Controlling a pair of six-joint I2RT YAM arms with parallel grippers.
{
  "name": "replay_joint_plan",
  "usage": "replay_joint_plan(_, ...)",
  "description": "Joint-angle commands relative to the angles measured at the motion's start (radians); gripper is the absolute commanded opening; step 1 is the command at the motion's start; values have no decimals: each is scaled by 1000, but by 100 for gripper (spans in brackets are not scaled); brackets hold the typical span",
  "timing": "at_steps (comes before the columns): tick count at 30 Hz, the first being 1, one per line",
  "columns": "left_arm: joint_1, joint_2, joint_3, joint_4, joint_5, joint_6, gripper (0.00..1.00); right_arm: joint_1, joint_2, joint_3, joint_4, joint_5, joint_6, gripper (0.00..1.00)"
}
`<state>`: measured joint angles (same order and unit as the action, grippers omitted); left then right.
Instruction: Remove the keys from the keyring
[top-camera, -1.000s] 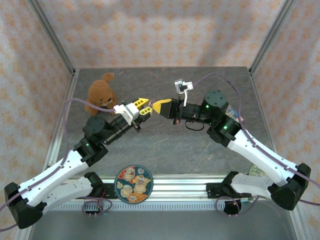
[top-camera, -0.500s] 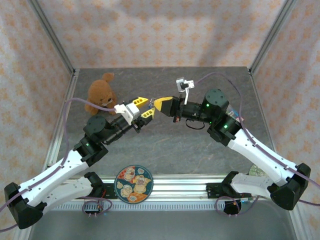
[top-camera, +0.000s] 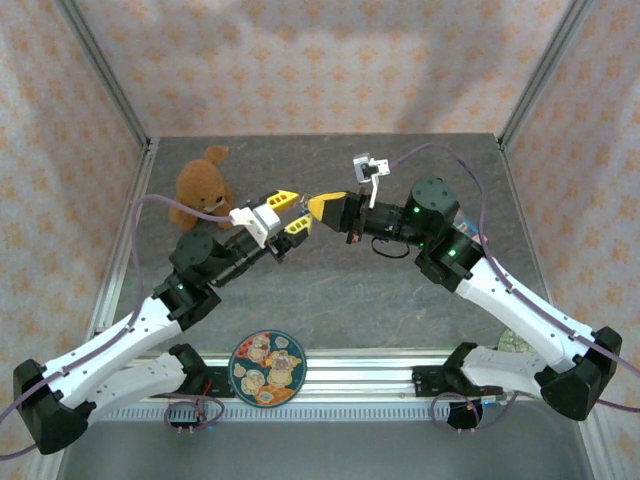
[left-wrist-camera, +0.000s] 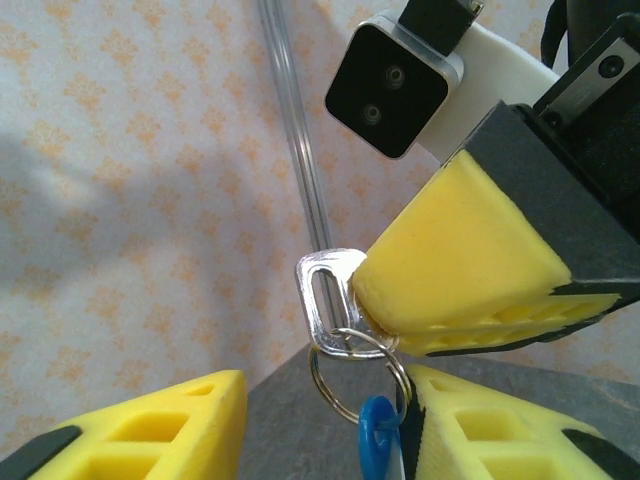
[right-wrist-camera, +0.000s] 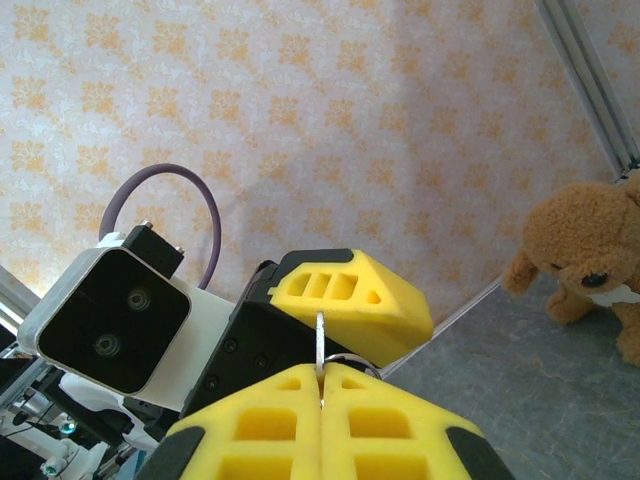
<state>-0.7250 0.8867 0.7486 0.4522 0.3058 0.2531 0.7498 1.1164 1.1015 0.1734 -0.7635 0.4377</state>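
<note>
Left wrist view has the right gripper (left-wrist-camera: 365, 290) at centre frame, its 2 yellow fingers clamped tight on the end of a silver key (left-wrist-camera: 322, 290), from which a keyring (left-wrist-camera: 345, 375) and a blue tag (left-wrist-camera: 378, 435) hang toward the bottom edge. Along that bottom edge the left gripper (left-wrist-camera: 328, 400) has its jaws partly apart, 1 finger on each side of the keyring, gripping nothing. Top external view puts both grippers tip to tip above the middle of the table (top-camera: 330, 290).

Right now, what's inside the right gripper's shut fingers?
A silvery key sticks its looped head out of the right gripper, with the keyring and a blue tag hanging from it. The key's blade is covered by the yellow pads.
</note>
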Motion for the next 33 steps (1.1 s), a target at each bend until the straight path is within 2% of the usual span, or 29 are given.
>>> replay_joint_plan(1, 6, 16, -1, 76, -8, -2, 43, -1, -13, 23, 48, -10, 16, 0)
replay_joint_plan(11, 6, 32, 5, 106, -20, 13, 37, -1, -19, 17, 66, -16, 30, 0)
replay_joint_plan(13, 6, 31, 5, 101, -26, 20, 39, -2, -21, 14, 75, -13, 35, 0)
replay_joint_plan(16, 6, 35, 1, 99, -28, 23, 50, -1, -24, 15, 75, 0, 37, 0)
replay_joint_plan(33, -5, 52, 1, 125, -37, 41, 48, -1, -12, 18, 84, 2, 56, 0)
